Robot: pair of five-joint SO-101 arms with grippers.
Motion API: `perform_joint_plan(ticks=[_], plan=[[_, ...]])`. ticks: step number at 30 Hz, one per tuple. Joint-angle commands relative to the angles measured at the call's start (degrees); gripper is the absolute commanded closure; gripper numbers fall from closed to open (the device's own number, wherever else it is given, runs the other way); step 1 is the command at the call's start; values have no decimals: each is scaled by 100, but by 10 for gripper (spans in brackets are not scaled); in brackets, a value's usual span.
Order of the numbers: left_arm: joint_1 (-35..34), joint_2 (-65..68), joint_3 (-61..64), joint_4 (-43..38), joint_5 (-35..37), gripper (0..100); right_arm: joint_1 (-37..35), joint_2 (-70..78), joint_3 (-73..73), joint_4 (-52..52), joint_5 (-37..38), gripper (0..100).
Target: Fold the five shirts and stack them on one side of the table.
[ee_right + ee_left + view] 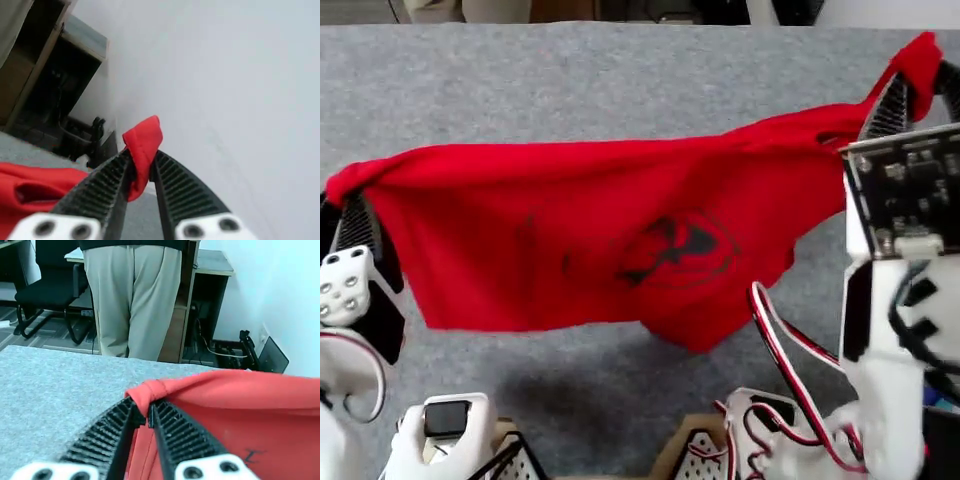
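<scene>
Shirt (pixel 620 230), red, one item: you hold it stretched above the grey table (pixel 570 80), left gripper (pixel 144 412) and right gripper (pixel 141 162) each clamped on a bunched end, seemingly to spread it flat for folding.

An office is suggested by a black office chair (pixel 47 292), a desk (pixel 215 262) and cables (pixel 222 350) along the white wall (pixel 280 290).

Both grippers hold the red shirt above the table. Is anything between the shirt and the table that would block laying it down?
Nothing visible does. The red shirt hangs stretched between the left gripper and the right gripper, each shut on an end. The part of the table directly under the shirt is hidden.
</scene>
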Motion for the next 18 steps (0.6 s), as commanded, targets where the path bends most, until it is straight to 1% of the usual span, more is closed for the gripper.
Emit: perform_joint_plan(ticks=[1, 4, 9, 14, 18], plan=[[-79, -4, -141, 35, -281, 980, -22, 180, -980, -18, -9, 986], [-79, -4, -141, 35, -343, 980, -22, 303, -1341, -44, -9, 986], [-79, -4, -105, 35, -325, 980, -48, 426, -1358, -396, 141, 986], [-79, -57, 281, 44, -325, 980, -40, 479, -1358, -369, 273, 986], [-79, -567, 879, 44, -484, 980, -57, 497, -1349, -413, 281, 986]])
